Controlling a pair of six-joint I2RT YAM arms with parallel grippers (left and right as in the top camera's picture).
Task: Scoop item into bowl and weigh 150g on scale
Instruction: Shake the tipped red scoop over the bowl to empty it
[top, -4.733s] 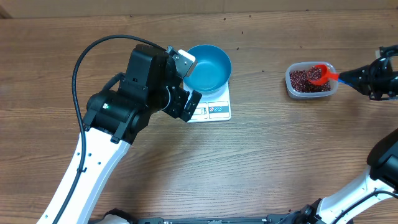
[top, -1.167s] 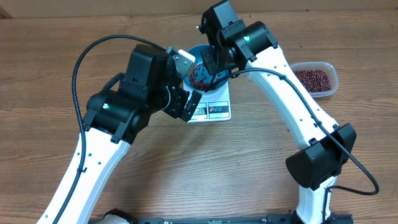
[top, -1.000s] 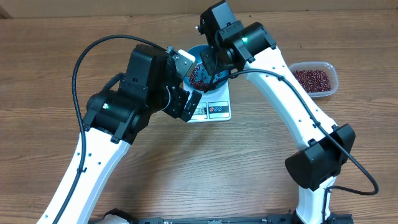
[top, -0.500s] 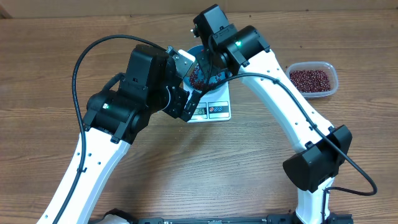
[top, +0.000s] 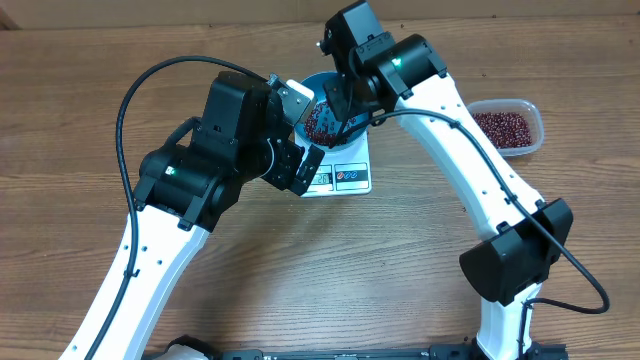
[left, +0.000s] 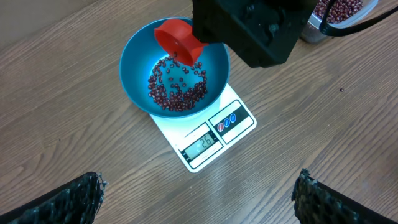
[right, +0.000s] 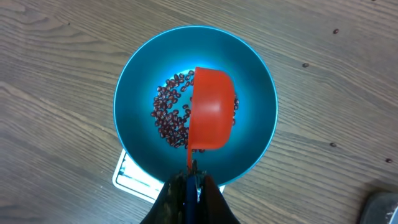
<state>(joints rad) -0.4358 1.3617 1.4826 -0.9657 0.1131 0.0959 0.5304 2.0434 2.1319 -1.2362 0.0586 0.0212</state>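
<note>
Where the overhead view looked down, a brown wooden table (top: 500, 60) held one white scale (top: 345, 178) and one clear tub (top: 537, 118) of beans (top: 503, 128). From the left wrist, the left gripper (left: 199, 202) gaped wide and empty near one blue bowl (left: 134, 68) on the scale, beans scattered inside. From the right wrist, the right gripper (right: 189, 186) was clamped on one red scoop (right: 211, 109), tipped over the bowl.

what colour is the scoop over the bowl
Bright red. The scoop shows best in the right wrist view, over the blue bowl.
</note>
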